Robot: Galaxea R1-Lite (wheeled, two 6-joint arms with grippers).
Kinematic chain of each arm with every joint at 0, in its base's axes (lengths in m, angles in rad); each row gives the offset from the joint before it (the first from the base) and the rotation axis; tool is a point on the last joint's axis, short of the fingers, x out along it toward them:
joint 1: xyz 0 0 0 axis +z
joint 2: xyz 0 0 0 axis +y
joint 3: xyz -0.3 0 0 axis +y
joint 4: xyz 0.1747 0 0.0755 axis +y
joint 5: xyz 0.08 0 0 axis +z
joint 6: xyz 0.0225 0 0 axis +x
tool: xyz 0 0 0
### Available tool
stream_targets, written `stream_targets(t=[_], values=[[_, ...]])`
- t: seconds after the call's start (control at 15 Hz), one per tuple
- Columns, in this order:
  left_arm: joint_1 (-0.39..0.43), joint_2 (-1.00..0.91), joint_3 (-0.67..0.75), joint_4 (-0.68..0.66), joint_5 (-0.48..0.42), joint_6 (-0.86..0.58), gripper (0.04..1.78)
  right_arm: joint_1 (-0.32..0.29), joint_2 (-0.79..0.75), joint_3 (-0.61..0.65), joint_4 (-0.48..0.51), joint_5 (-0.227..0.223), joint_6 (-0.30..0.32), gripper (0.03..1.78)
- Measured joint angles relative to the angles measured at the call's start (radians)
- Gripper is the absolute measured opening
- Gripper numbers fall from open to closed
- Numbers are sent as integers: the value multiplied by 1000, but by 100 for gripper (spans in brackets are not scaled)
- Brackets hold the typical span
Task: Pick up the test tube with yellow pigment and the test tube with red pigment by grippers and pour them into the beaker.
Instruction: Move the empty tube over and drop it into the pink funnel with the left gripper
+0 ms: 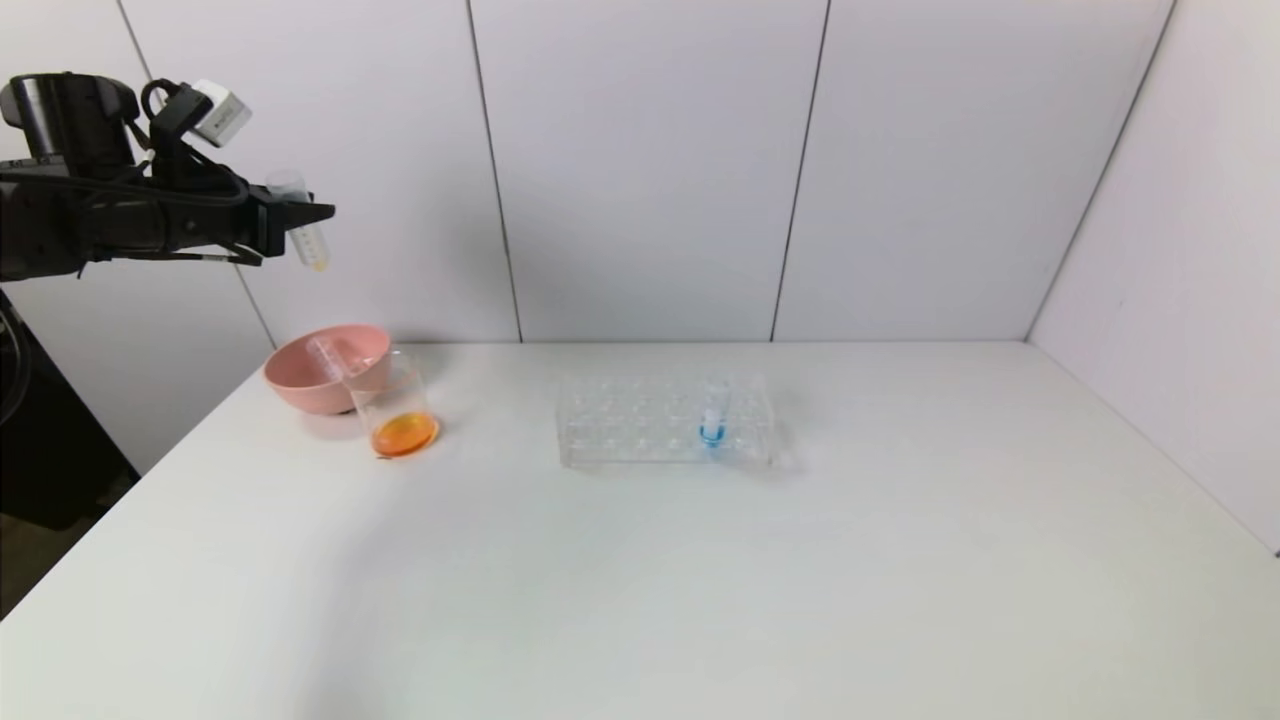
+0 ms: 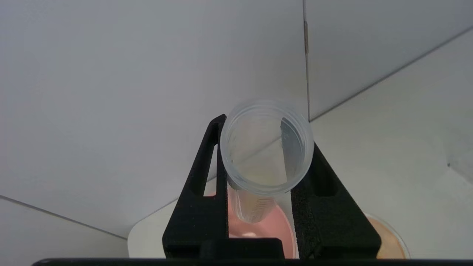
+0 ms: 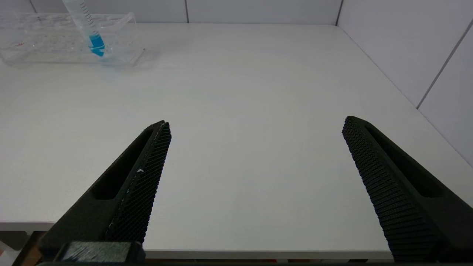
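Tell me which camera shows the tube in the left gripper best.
Left wrist view: the test tube fills the middle, clamped by the left gripper, looking down its open mouth. Head view shows it small, side-on, with yellowish tip. Right wrist view misses it.

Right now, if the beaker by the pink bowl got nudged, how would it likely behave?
The beaker would probably slide easily: it is small, clear and holds only a shallow orange layer. It stands upright by the pink bowl, but it might tip. It would likely spill too, as its top is open.

Pink bowl (image 1: 325, 368); orange liquid in beaker (image 1: 398, 410) (clear); blue-tipped tube (image 1: 713, 412).
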Motion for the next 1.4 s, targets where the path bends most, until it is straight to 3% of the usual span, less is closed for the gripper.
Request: stream_targets(t=[0.27,0.67,0.87,1.4], values=[[0,41,44,-320,75,-235,49,0,0,0,0,0,0,170],[-11,111,38,-405,250,-341,49,0,0,0,0,0,0,170],[-15,166,31,-486,270,-371,49,0,0,0,0,0,0,170],[-15,292,27,-508,273,-380,49,0,0,0,0,0,0,170]])
